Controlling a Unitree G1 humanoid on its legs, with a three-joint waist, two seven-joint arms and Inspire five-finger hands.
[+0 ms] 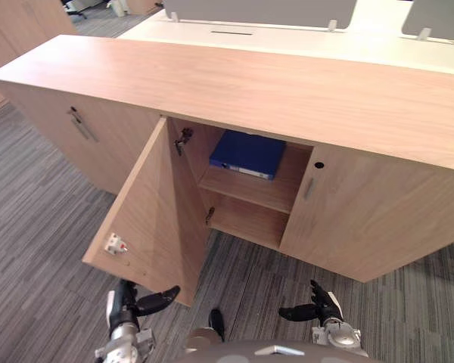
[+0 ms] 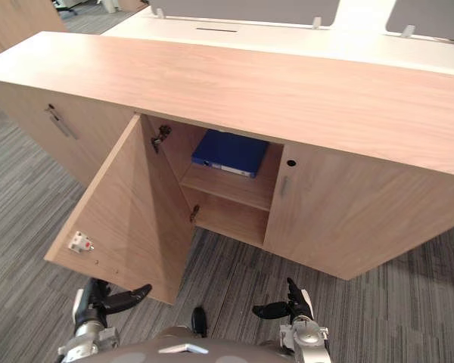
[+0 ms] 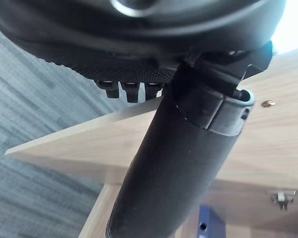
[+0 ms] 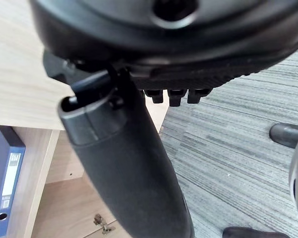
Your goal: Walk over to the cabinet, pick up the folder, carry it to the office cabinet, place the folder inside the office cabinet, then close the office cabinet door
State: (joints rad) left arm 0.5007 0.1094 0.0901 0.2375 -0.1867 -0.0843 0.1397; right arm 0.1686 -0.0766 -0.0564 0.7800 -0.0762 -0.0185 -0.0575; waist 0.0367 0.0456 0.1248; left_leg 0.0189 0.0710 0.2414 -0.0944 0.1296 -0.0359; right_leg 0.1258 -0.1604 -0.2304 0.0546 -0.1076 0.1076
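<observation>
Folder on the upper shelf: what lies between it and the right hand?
In the left eye view, bare carpet, then the open lower compartment and the shelf edge separate the right hand from the folder. Nothing loose in between.

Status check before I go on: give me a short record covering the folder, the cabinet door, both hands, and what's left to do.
folder: blue, lying on the upper shelf inside the cabinet
door: swung wide open
neighbouring door: shut
left hand: low, near the open door's bottom corner, open, empty
right hand: low over the carpet, open, empty
left to do: close the door
</observation>
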